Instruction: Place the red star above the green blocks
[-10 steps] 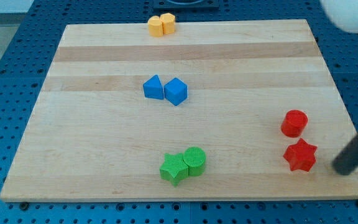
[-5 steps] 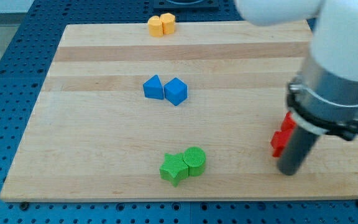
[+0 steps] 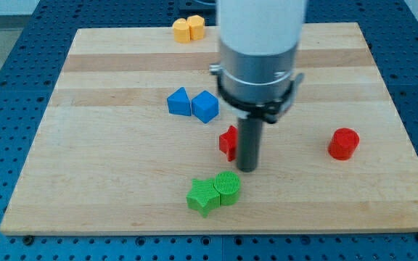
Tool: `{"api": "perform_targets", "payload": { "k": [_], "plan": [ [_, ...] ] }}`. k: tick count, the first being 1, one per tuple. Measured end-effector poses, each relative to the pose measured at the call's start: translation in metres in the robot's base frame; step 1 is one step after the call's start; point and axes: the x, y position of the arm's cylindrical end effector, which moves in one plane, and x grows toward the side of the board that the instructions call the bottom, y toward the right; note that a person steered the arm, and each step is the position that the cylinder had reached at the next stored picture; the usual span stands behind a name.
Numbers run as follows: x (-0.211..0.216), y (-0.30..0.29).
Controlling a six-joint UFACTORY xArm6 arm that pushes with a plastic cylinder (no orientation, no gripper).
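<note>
The red star [image 3: 228, 142] lies near the board's middle, mostly hidden behind my rod. My tip [image 3: 247, 169] rests on the board right against the star's right side. The green star [image 3: 203, 196] and green cylinder [image 3: 228, 188] sit touching each other near the view's bottom, just below and left of my tip. The red star is above the green cylinder with a small gap.
A red cylinder [image 3: 343, 143] stands at the view's right. A blue triangular block [image 3: 179, 101] and blue cube [image 3: 205, 106] sit together above the red star. Two yellow blocks [image 3: 188, 29] are at the board's top edge. The arm's body covers the top centre.
My tip swept from the view's right to the centre, pushing the red star left away from the red cylinder. The star now sits above the green blocks.
</note>
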Motion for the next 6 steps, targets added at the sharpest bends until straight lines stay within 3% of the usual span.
{"api": "perform_targets", "payload": {
  "k": [2,4,6],
  "plan": [
    [-0.064,-0.010],
    [-0.004,-0.076],
    [-0.036,-0.075]
  ]
}}
